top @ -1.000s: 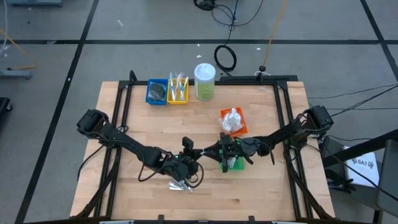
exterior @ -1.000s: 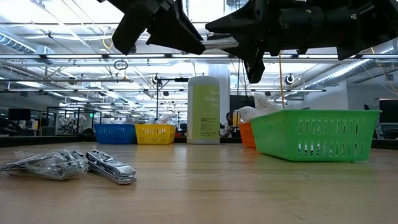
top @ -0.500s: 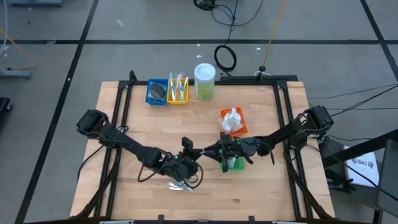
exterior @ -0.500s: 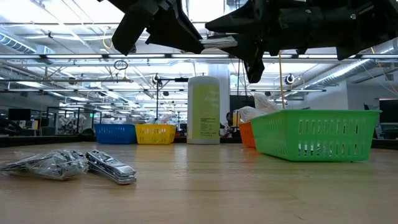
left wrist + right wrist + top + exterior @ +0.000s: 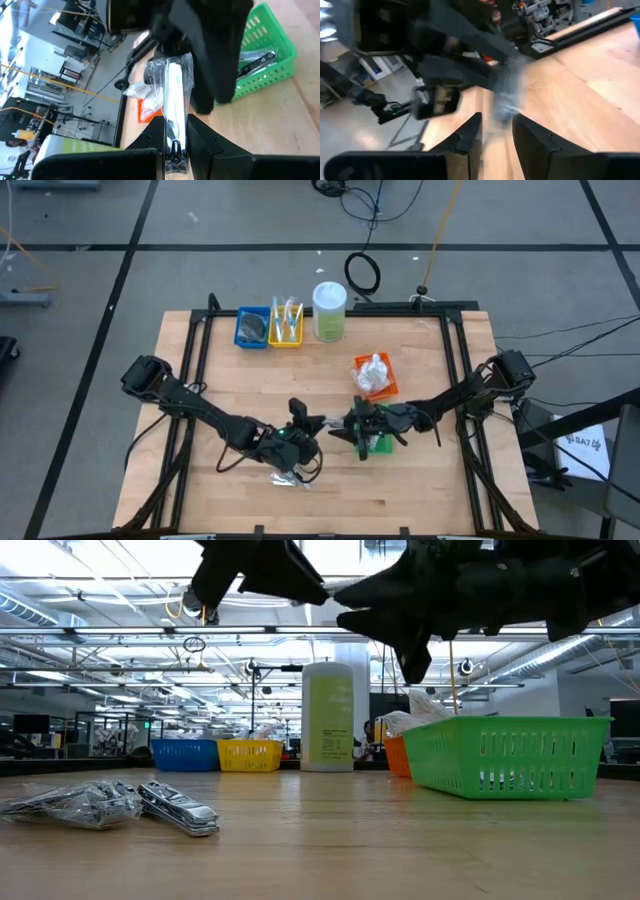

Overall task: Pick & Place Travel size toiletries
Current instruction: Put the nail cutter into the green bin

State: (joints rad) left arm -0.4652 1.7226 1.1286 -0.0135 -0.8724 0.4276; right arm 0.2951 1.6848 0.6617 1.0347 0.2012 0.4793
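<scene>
Nearest, spare silvery sachets (image 5: 178,808) lie on the table (image 5: 420,480). Above them the left gripper (image 5: 172,145) stands clamped on one wrapped sachet (image 5: 173,100), offering it to the right gripper (image 5: 497,125), whose fingers are still partly open around it, probably for the green tray (image 5: 262,50) beyond.

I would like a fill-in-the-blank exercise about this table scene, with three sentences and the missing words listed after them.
1. The left gripper holds a slim silvery item in clear wrap, and the ____ gripper's fingers reach it from the other side.
2. The tall clear jar stands beside the ____ tray.
3. More silvery wrapped items lie on the table, while one lies inside the ____ tray.

Missing words: right; yellow; green
</scene>
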